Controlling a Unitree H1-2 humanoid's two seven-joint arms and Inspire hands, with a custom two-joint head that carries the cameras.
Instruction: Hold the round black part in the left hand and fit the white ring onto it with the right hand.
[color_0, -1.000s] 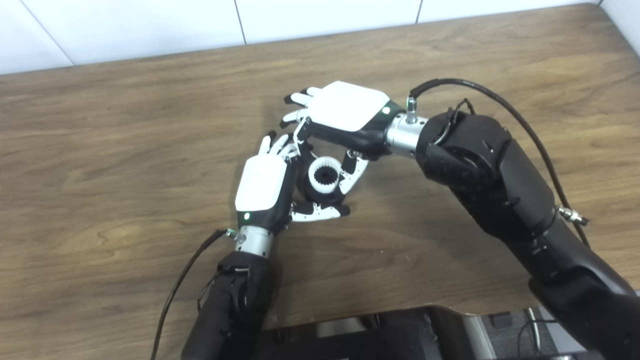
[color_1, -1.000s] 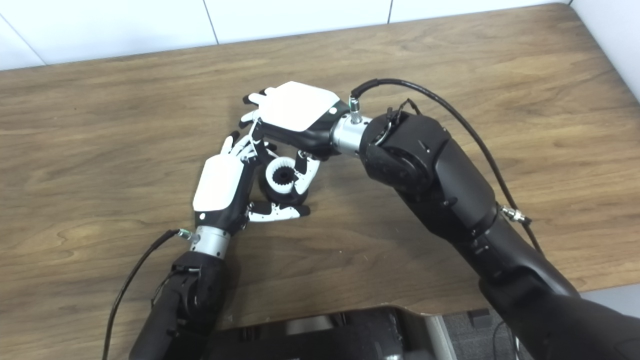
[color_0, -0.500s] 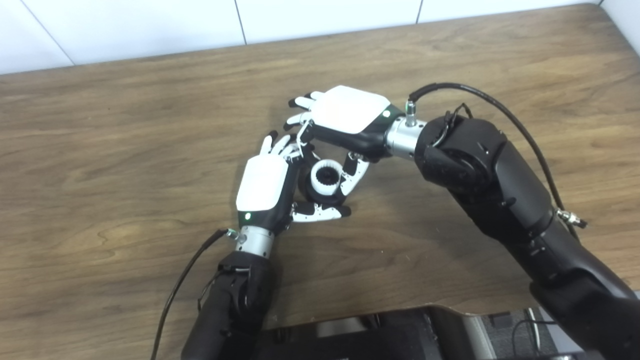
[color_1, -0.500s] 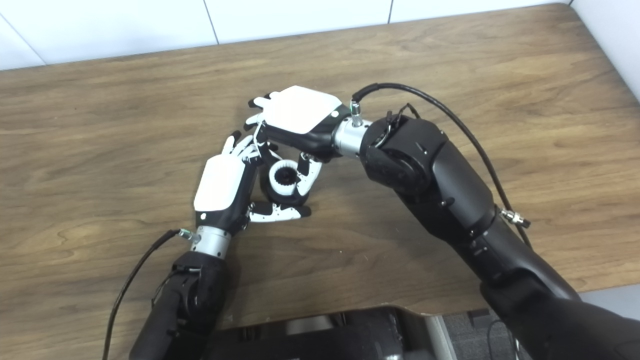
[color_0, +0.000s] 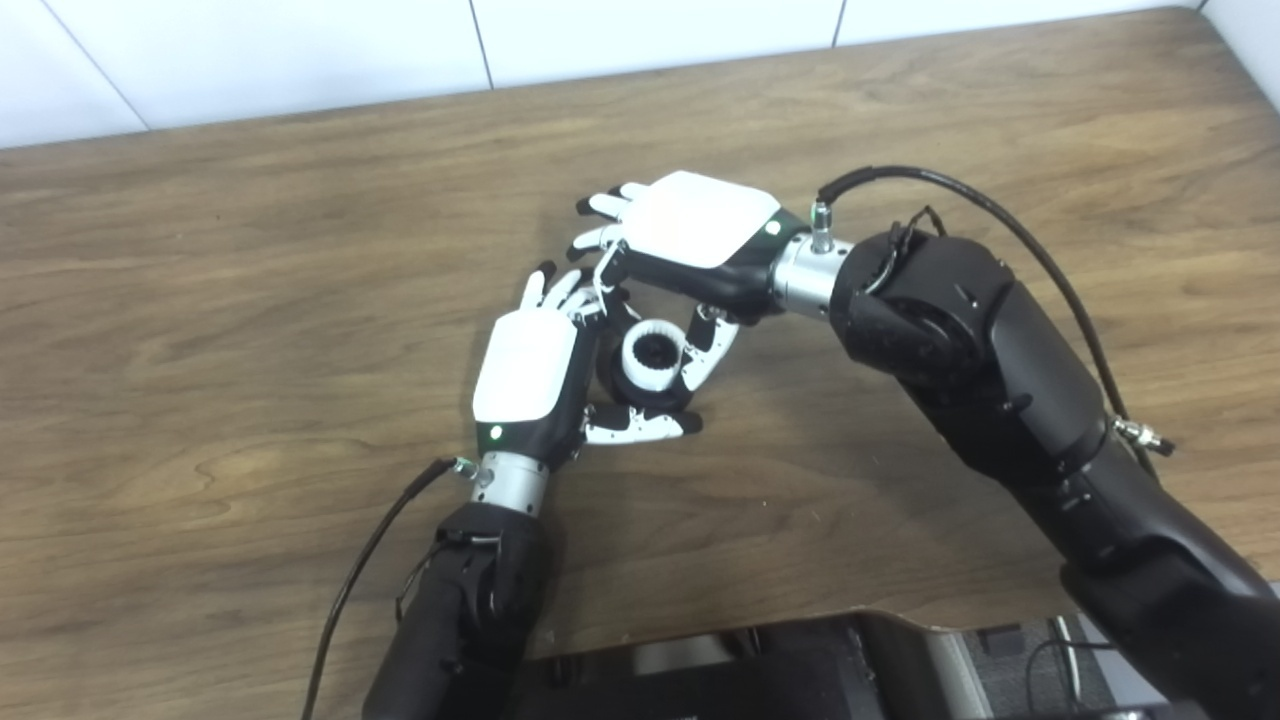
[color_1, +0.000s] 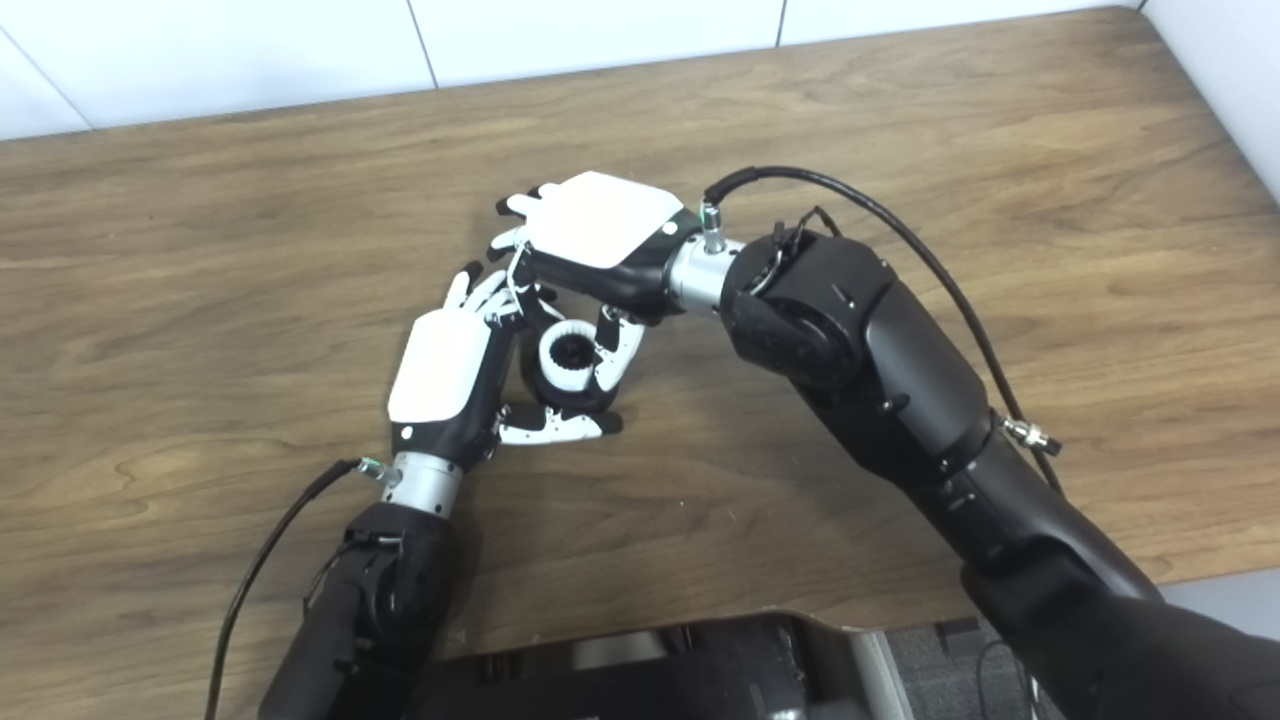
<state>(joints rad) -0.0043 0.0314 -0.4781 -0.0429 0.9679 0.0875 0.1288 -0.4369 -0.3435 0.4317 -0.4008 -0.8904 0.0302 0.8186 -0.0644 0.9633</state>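
The white ring (color_0: 651, 352), toothed along its inner edge, sat on top of the round black part (color_0: 640, 385) near the centre of the frame, its dark bore facing up toward the cameras. The black part showed only as a dark rim below and to the left of the ring; whether it rested on the wooden table (color_0: 250, 300) or was lifted clear could not be told. The left hand (color_0: 530, 375), arm entering from the lower left, was closed around the black part, thumb lying across below it and fingers curled behind its upper left side. The right hand (color_0: 690, 240), arm entering from the lower right, lay palm-down above and to the right, pinching the ring: its thumb (color_0: 712, 345) touched the ring's right edge, with fingers at the ring's upper left, partly hidden by the left hand. The right eye view showed a little more of the black part's rim under the ring (color_1: 567, 355); the left eye view showed the ring's teeth more plainly. White wall panels ran along the top of the frame.
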